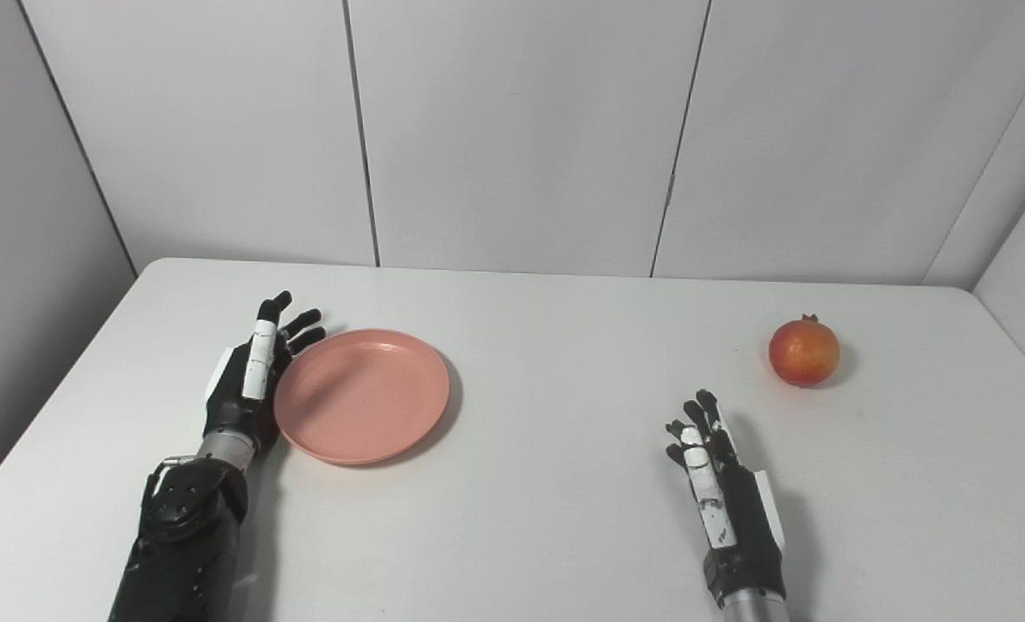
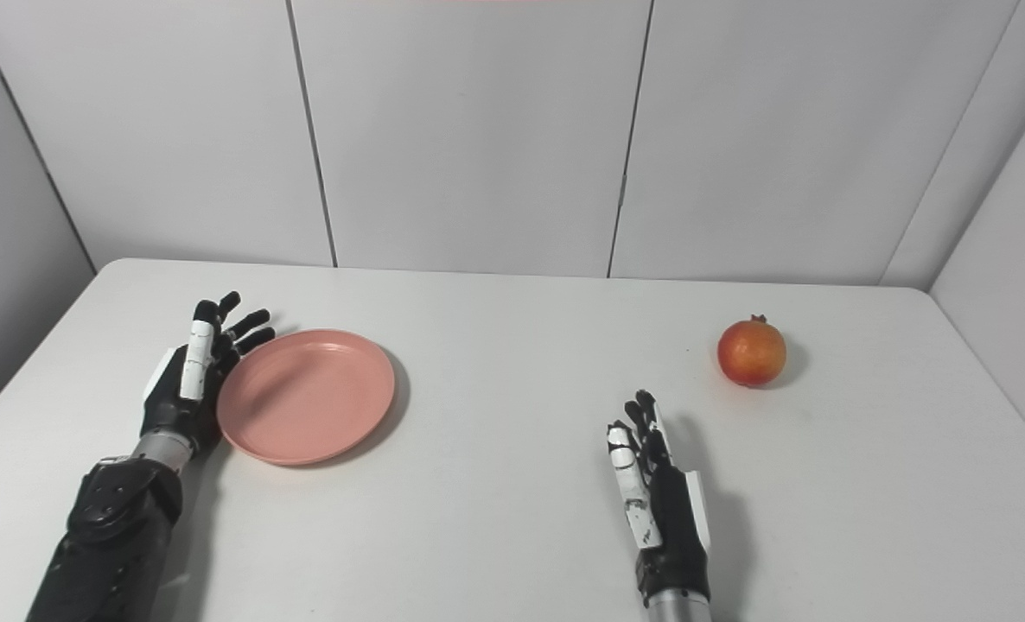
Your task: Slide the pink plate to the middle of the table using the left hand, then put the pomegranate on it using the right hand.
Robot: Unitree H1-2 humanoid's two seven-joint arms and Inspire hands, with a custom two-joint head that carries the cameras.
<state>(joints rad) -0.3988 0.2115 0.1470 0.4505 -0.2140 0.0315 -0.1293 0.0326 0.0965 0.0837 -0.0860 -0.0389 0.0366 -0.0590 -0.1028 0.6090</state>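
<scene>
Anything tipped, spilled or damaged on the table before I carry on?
Nothing stands out. The pink plate lies flat beside the open left hand, and the pomegranate sits whole, apart from the open right hand.

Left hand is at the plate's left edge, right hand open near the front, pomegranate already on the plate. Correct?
Not quite. The pomegranate is not on the pink plate; it sits on the bare table at the far right, well apart from the empty plate, as the left eye view shows. The rest holds: the left hand is at the plate's left edge and the right hand is open near the front.
</scene>
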